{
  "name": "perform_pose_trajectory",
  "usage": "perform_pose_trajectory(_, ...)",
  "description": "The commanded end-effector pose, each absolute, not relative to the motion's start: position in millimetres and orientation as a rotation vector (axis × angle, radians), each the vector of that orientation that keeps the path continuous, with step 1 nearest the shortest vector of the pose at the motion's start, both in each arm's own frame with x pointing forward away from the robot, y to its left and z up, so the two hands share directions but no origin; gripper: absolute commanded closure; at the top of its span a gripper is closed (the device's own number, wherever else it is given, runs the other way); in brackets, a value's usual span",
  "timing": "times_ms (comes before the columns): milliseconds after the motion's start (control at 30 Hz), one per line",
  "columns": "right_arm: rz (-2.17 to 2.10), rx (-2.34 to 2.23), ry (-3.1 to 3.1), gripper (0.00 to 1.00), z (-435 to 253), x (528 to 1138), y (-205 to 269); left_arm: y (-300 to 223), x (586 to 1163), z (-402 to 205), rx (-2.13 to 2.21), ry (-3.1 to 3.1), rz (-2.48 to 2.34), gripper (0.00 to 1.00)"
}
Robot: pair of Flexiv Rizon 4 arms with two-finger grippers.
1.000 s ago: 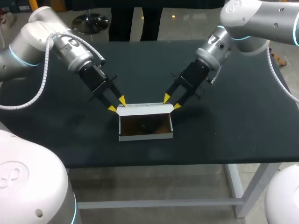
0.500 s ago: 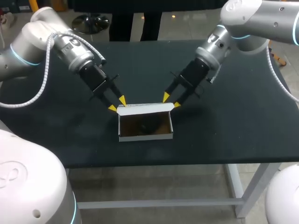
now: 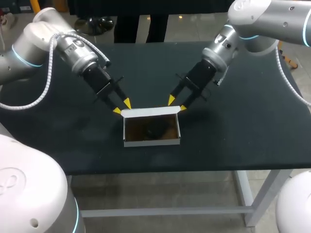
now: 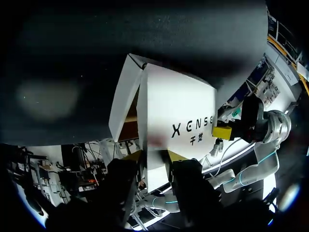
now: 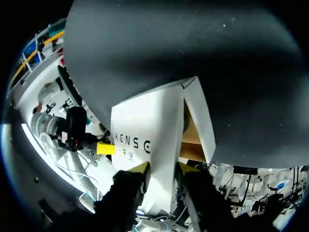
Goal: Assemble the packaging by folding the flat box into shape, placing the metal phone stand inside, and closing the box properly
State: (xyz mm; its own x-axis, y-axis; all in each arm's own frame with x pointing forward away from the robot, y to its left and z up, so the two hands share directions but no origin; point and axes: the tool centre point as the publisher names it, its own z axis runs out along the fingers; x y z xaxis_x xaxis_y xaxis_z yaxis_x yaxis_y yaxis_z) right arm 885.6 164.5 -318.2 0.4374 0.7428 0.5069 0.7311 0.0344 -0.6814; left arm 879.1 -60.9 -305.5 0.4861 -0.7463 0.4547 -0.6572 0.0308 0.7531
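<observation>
While you look down from the head camera, you find the white box a little toward 6 o'clock from the middle of the dark table. Its mouth is open and shows a brown inside. The lid stands up along the box's 12 o'clock edge, not yet folded over.

A dark shape lies inside the box. It may be the metal phone stand, but the shadow there is too deep for you to be sure.

Your left gripper comes in from 10 o'clock and sits at the lid's 10 o'clock corner. Your right gripper comes in from 2 o'clock and sits at the lid's 2 o'clock corner. The two arms mirror each other across the box.

From the left wrist, you see the two yellow tips parted, with the end of the printed lid reaching down between them. Ahead of that gripper the lid's white face spreads out. Beside the lid's far end one yellow tip of the other gripper shows.

From the right wrist the picture is the same. The jaws are spread, the lid's near end sits in the gap, and a sliver of the brown interior shows beside the lid. Neither tool is clamped on anything; each only straddles its corner.
</observation>
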Motion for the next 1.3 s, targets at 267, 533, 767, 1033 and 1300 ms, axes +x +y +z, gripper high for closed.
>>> perform_pose_trajectory(267,0.022,-1.684,-1.291,0.62,-316.8,890.0,172.6,-66.1,882.0,-309.2,1.671,-1.182,-0.082,0.69)
perform_pose_trajectory(533,0.026,-1.679,-1.294,0.62,-318.9,889.0,174.8,-66.0,880.3,-308.3,1.673,-1.175,-0.047,0.72)
perform_pose_trajectory(767,0.025,-1.678,-1.297,0.62,-319.3,887.9,175.4,-67.0,880.1,-308.2,1.676,-1.172,-0.036,0.72)
perform_pose_trajectory(1033,0.027,-1.674,-1.306,0.62,-325.2,883.6,173.7,-66.0,875.5,-314.7,1.682,-1.18,-0.029,0.72)
perform_pose_trajectory(1300,0.041,-1.67,-1.334,0.6,-332.5,876.2,175.6,-64.8,870.2,-322.8,1.682,-1.202,-0.031,0.71)
